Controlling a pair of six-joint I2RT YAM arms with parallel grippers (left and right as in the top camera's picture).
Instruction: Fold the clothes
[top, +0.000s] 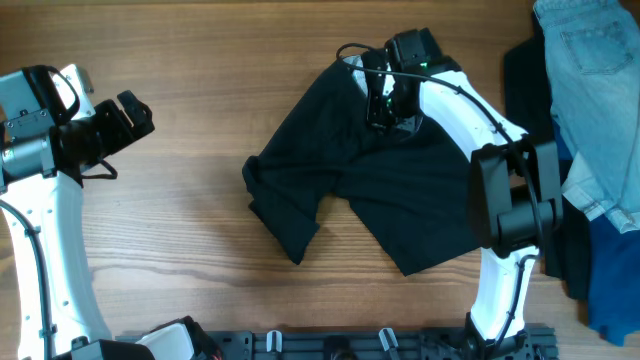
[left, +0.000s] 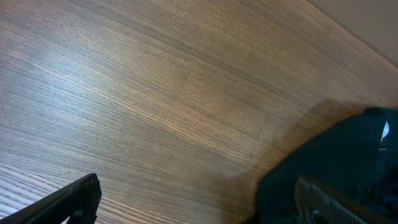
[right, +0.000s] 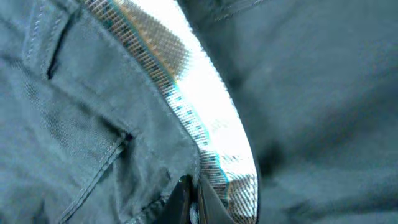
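We count one pair of black shorts (top: 370, 190), lying rumpled in the middle of the counter (top: 200, 50), with open wood to their left and front. There are two grippers. The right gripper (top: 385, 108) is pinched together on the shorts' fabric beside the white tag (right: 211, 118), near their far edge. The left gripper (top: 137, 113) stands wide apart over bare wood, well left of the shorts. One pair of light blue jeans (top: 590, 90) and one bright blue garment (top: 612, 290) crowd the right edge.
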